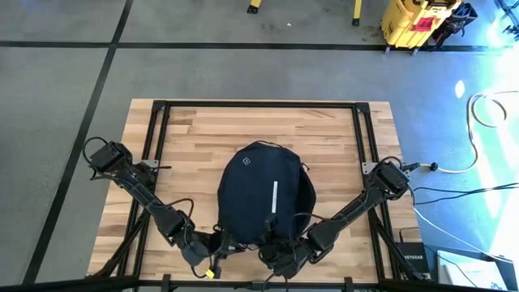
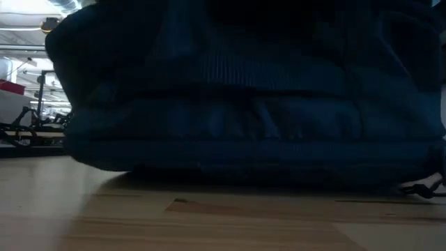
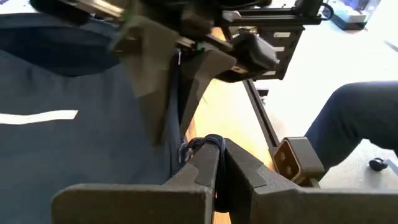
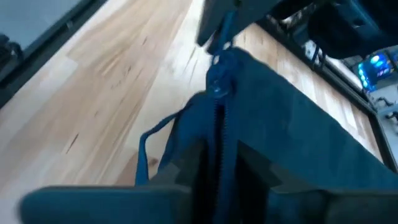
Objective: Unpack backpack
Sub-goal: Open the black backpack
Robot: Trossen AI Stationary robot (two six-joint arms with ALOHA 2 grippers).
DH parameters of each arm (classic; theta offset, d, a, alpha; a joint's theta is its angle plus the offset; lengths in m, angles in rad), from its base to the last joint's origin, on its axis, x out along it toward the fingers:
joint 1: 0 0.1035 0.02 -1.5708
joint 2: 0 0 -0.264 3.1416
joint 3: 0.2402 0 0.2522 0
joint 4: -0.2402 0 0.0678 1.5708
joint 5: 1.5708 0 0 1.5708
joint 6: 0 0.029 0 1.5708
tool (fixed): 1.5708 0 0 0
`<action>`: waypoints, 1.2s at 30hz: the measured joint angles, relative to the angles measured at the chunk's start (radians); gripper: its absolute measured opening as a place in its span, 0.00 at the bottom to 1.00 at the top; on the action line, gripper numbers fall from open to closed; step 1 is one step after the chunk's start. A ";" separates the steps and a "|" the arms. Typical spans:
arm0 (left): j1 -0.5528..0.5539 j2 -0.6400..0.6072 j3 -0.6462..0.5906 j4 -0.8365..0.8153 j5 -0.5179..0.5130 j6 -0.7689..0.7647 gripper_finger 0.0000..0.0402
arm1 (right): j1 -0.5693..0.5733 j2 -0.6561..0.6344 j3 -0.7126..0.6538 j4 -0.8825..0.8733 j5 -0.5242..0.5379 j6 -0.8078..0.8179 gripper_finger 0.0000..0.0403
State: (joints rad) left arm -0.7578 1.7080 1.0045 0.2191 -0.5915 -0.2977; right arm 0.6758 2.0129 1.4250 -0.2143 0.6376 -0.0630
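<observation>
The dark navy backpack (image 1: 263, 191) lies flat on the wooden table (image 1: 186, 130), white stripe (image 1: 274, 197) up; in the low view the backpack (image 2: 244, 90) fills the picture. Both grippers are at its near edge. My left gripper (image 1: 212, 250) is shut on a zipper pull cord. My right gripper (image 1: 280, 255) is next to it, toward the table's right, shut on the bag's fabric at the zipper. From the right wrist view, my left gripper (image 4: 214, 25) shows just beyond the zipper slider (image 4: 217, 84). My left gripper pinches the dark pull cord (image 3: 209, 144) between its two fingertips; a loop of the cord stands out past them. The cord runs on to the zipper slider at the backpack's near edge. My right gripper pinches a raised fold of the backpack's fabric along the zipper line (image 4: 219, 134) between its two fingers, slanting down from the near right. The fingers lie along the zipper. The rest of the bag lies on the table.
A thin strap loop (image 4: 148, 146) hangs off the bag's edge onto the wood. Black frame rails (image 1: 154, 138) run along the table's sides. A person's dark-trousered leg (image 3: 354, 124) is beyond the table's edge. Bare wood (image 1: 259, 122) lies beyond the bag.
</observation>
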 joint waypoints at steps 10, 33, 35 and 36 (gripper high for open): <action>0.000 -0.005 -0.065 0.024 0.023 -0.005 0.00 | 0.025 0.000 0.084 -0.204 0.036 0.104 0.00; 0.045 -0.299 -0.369 0.026 0.058 -0.056 0.00 | 0.116 -0.059 0.083 -0.427 0.131 0.382 0.00; 0.068 -0.326 -0.409 0.030 0.067 -0.056 0.00 | 0.116 -0.059 0.083 -0.426 0.136 0.384 0.00; 0.081 -0.342 -0.431 0.028 0.074 -0.056 0.00 | 0.116 -0.059 0.083 -0.426 0.138 0.385 0.00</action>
State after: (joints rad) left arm -0.6765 1.3664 0.5738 0.2469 -0.5173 -0.3540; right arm 0.7918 1.9537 1.5082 -0.6403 0.7753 0.3217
